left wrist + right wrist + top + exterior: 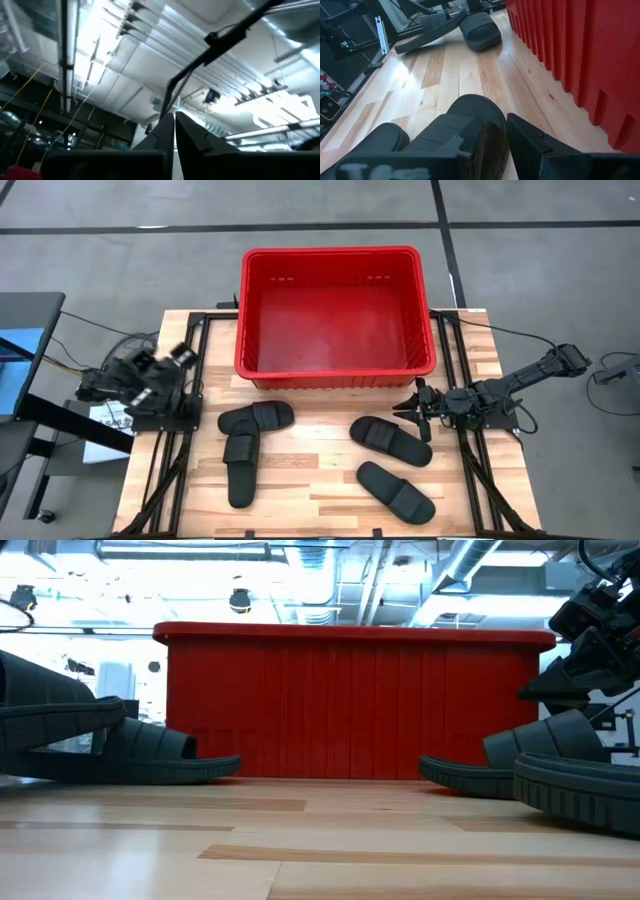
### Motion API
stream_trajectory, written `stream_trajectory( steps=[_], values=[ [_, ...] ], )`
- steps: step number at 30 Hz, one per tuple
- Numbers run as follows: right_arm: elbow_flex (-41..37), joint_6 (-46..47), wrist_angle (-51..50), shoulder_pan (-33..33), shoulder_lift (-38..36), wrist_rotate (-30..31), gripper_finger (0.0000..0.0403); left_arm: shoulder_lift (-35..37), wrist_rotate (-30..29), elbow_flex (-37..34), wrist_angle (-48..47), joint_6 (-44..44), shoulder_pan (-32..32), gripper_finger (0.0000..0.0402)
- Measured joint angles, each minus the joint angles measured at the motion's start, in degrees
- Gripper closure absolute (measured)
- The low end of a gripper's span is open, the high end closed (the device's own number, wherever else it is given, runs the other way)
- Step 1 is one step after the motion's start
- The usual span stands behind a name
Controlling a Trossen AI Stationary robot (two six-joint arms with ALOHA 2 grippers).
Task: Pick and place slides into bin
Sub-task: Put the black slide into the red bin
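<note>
Four black slides lie on the wooden table: two at the left (256,418) (240,465), one tilted on the other, and two at the right (390,440) (396,490). The red bin (338,315) stands at the table's far side, with nothing showing inside it. My right gripper (506,125) is low at the right, open by a narrow gap, at the edge of the nearest right slide (465,120). My left gripper (174,132) is shut on nothing and points up at the ceiling, with its arm folded back at the table's left edge (150,380). My right gripper has one finger (487,145) in front of the slide's rim (485,107), coming level from the table's right. I cannot tell whether it touches the slide. The slide lies flat on the table.
Bare wood lies between the two pairs of slides (320,460). In the low view the bin's ribbed near wall (350,700) rises just behind them. Black frame rails (165,470) run along both sides of the table.
</note>
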State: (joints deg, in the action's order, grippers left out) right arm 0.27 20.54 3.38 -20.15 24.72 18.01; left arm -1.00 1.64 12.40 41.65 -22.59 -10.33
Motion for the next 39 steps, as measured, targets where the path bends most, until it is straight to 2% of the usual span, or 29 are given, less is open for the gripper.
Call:
stream_trajectory(
  steps=[5,10,15,22,26,32,35,39],
  values=[
    [0.0,-0.01,-0.01,0.0,0.01,-0.01,0.0327,-3.7,2.48,11.41,-15.55,5.53,0.04,0.0395],
    [0.0,-0.01,0.01,0.0,0.01,0.01,0.0327,-9.58,-2.18,24.35,-38.58,9.21,0.04,0.0395],
    [0.02,-0.01,0.0,-0.01,0.01,0.01,0.0327,-16.02,-6.6,37.6,-55.69,9.59,0.04,0.0395],
    [0.01,-0.01,0.0,-0.01,0.0,-0.01,0.0327,-24.89,-6.88,54.66,-76.75,9.57,0.04,0.0395],
    [0.0,-0.01,-0.01,0.01,0.01,0.01,0.0327,-29.41,-4.99,62.14,-90.51,6.93,0.03,0.0395],
    [0.01,-0.01,0.01,-0.01,0.01,0.0,0.0327,-34.07,-0.32,67.42,-106.21,1.27,0.04,0.0395],
    [0.01,-0.01,0.0,-0.01,0.0,0.01,0.0327,-35.11,3.79,67.06,-109.2,0.52,0.03,0.0395],
    [0.01,-0.01,0.01,-0.01,0.01,0.01,0.0327,-36.44,6.12,65.85,-111.28,-0.8,0.02,0.0395]
  ],
)
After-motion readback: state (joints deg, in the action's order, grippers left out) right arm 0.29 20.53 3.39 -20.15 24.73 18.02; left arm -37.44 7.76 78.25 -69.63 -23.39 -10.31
